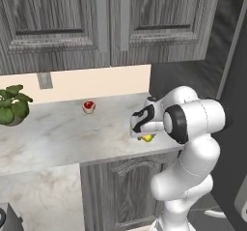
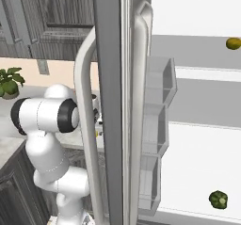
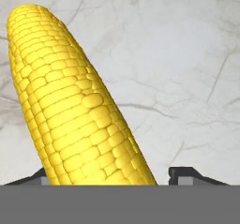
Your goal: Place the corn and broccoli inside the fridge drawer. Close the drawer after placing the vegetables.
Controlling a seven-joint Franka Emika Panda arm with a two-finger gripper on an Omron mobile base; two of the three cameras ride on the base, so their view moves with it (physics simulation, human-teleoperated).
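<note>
Corn (image 3: 70, 106) lies on the table (image 3: 187, 54) between the wide-open gripper (image 3: 117, 178), not yet held; it looks hard, bumpy, best squeezed mid-cob.

- Grey wood-grain upper cabinets (image 1: 101, 22) hang above a cream backsplash (image 1: 96, 82) that carries a small grey outlet (image 1: 45, 80).
- The marble counter (image 1: 58, 133) rests on a grey lower cabinet (image 1: 120, 191).
- A potted plant (image 1: 12, 105) stands at the counter's left end.
- The open fridge door (image 2: 117, 101) has clear bins (image 2: 157, 125).
</note>
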